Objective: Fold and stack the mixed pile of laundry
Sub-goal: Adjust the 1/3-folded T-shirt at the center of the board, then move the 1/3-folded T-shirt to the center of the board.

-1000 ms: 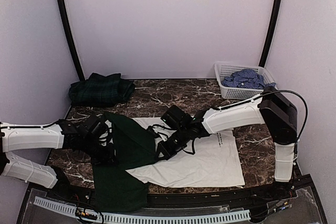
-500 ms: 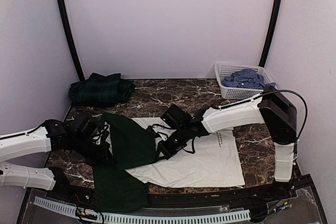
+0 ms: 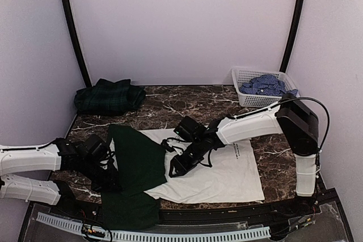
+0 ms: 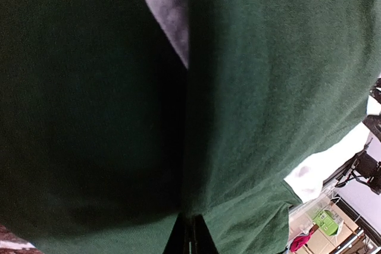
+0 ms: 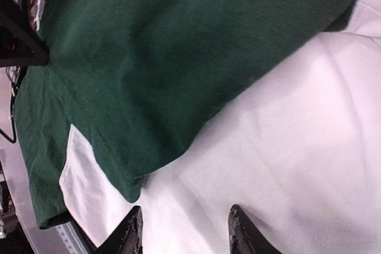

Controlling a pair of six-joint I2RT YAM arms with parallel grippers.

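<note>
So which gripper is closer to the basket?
Right. The right gripper hangs over the white cloth mid-table, with the basket far back to its right. The left gripper pinches green cloth at the front left, farther off.

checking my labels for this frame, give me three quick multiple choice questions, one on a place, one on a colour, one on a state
1. Where is the blue checked shirt?
A. in the white basket
B. at the far left corner
C. hanging off the near edge

2. What colour is the folded plaid garment at the far left?
A. red
B. dark green
C. yellow

3. How is the right gripper?
A. shut on the basket
B. shut on the plaid
C. open over the white garment

A, it lies heaped in the basket; B, its plaid is dark green; C, its fingers stand apart over white cloth, gripping nothing.
</note>
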